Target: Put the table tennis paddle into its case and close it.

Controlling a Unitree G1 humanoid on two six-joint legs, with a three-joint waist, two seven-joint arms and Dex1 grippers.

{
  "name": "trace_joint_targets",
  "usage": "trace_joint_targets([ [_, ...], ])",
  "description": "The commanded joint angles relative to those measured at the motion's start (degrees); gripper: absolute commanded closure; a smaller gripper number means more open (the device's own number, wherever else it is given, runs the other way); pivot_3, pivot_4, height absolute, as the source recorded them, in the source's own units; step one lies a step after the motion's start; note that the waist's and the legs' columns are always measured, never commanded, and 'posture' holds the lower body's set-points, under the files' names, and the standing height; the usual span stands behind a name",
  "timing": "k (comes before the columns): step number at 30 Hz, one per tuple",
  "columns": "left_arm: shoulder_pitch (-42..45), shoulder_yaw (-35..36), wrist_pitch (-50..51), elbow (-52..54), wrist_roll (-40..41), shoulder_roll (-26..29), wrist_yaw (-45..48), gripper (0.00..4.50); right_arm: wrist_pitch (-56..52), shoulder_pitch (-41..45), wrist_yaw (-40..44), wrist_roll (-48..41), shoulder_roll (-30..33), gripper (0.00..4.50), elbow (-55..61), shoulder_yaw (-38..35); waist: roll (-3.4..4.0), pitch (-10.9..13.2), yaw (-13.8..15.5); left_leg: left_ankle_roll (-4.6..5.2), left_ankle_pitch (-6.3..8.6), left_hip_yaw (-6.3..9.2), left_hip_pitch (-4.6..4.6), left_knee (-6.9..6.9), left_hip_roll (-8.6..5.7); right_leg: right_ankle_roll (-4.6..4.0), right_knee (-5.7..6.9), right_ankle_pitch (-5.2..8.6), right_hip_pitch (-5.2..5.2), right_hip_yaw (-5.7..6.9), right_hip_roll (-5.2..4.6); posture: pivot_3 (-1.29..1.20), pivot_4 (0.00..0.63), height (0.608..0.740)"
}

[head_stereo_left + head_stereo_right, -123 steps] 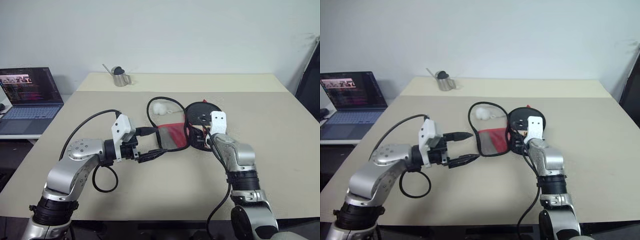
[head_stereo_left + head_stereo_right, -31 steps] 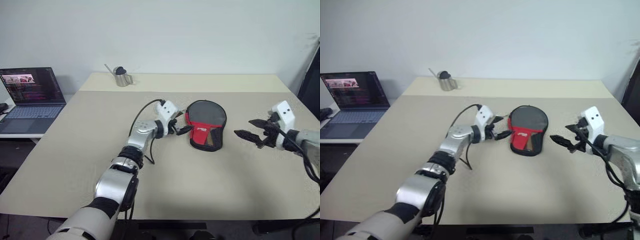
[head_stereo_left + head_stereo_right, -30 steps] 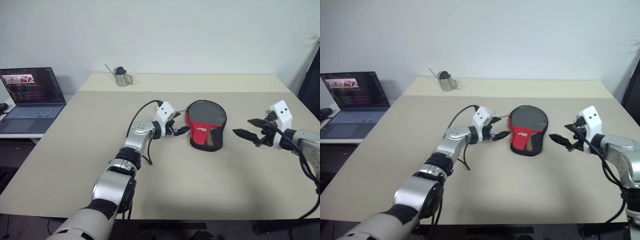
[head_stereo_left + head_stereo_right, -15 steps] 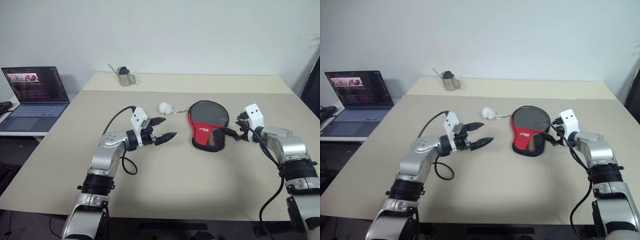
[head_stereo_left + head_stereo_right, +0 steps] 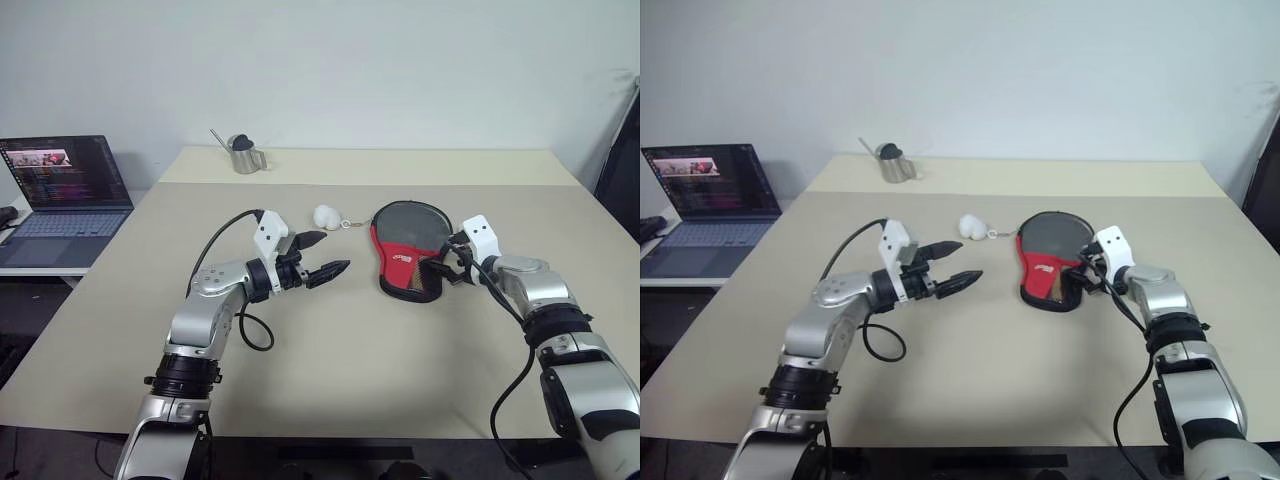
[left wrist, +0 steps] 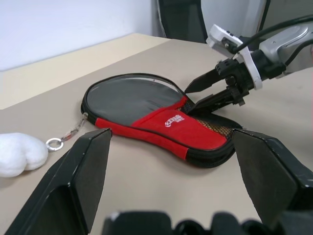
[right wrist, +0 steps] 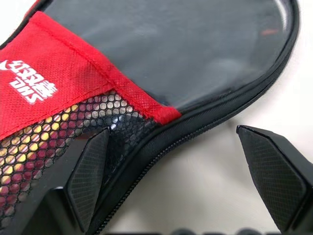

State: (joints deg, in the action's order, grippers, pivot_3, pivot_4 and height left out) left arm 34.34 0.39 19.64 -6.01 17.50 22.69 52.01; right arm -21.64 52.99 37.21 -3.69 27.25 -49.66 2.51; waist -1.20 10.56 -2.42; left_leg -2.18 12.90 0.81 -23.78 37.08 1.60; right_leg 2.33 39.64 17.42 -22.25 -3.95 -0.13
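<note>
- The left gripper (image 5: 325,256) hovers over the table (image 5: 330,360), jaws spread wide and empty, at 9 o'clock of the case (image 5: 411,250).
- A white fluffy charm (image 5: 325,216) lies at the case's 10 o'clock.
- The case lies flat mid-table; the paddle is inside, its handle showing through the mesh.
- The right gripper (image 6: 195,95), jaws wide, straddles the case's edge at 3 o'clock, clamping nothing.
</note>
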Motion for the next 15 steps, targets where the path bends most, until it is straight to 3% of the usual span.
trace_joint_targets([
  [1, 0.5, 0.1, -0.4, 2.9, 0.8, 0.9, 0.0, 0.24, 0.2, 1.6, 0.9, 1.6, -1.2, 0.03, -3.4, 1.1, 0.00, 0.0, -0.4, 0.00, 0.00, 0.00, 0.02, 0.00, 0.00, 0.00, 0.03, 0.00, 0.00, -0.01, 0.00, 0.00, 0.150, 0.740],
  [10, 0.1, 0.0, -0.6, 3.3, 0.7, 1.4, -0.2, 0.24, -3.8, 5.6, 2.4, 1.7, -2.7, 0.03, -10.6, 0.3, 0.00, 0.0, -1.0, -0.02, -0.02, -0.01, 0.13, 0.00, 0.01, 0.00, 0.21, 0.00, 0.01, -0.04, 0.03, 0.00, 0.150, 0.740],
  [15, -0.7, 0.2, -0.7, 3.9, 0.7, 1.9, -0.3, 0.24, -7.2, 5.4, 4.6, 0.8, -4.0, 1.44, -10.9, -0.5, -0.01, 0.0, -1.0, -0.03, -0.02, -0.02, 0.20, -0.01, 0.01, 0.00, 0.23, 0.00, 0.07, -0.06, 0.03, 0.00, 0.150, 0.740],
])
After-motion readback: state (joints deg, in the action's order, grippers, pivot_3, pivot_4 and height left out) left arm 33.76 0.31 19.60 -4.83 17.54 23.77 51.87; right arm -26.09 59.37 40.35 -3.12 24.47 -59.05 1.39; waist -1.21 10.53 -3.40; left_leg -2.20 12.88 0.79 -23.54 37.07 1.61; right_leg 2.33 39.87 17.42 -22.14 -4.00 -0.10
